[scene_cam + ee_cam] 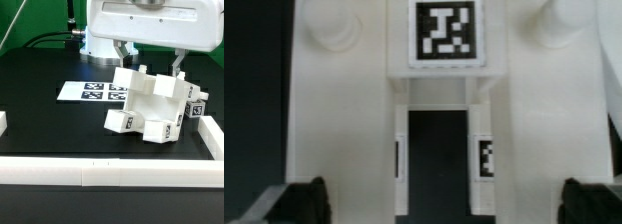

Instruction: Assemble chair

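Broadly, a black table [40, 135] carries everything, with white border rails [110, 172] along its front edge and its edge at the exterior view's right. The chair [150, 105], joined into one tilted piece, hangs in the gripper above the table, just beside the marker board [85, 92]. Directly above hangs the gripper [150, 57], jaws spread wide and clasping it. A marker tag [446, 30] faces the wrist view.

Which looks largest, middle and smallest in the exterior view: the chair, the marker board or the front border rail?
1. Front border rail: spans the view, but lies nearest the camera, so this rank is unsure.
2. Chair.
3. Marker board: clearly smallest.
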Available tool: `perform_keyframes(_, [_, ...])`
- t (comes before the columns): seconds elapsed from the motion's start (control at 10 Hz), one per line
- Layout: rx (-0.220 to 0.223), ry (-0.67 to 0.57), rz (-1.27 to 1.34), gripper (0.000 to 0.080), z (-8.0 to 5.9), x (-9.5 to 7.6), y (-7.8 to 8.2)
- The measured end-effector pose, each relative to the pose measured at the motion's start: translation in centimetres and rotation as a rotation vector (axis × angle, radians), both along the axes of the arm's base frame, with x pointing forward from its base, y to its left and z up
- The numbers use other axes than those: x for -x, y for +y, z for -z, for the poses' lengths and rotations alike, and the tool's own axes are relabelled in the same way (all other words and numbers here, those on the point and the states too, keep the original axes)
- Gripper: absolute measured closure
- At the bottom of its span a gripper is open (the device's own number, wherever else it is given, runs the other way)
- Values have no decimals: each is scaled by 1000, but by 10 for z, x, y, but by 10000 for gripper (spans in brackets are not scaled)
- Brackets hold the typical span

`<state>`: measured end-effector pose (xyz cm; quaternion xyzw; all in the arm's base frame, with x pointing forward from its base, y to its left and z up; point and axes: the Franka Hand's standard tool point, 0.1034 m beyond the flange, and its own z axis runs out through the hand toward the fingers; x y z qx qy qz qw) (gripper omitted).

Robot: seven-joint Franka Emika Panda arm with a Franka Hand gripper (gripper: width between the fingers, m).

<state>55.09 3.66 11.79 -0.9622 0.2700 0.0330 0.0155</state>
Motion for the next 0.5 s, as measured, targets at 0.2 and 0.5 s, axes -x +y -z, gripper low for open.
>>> perform_keyframes(0.2, [6, 1, -3, 150, 5, -5, -1])
perform_keyframes(0.5, [17, 0, -11, 150, 14, -15, -1])
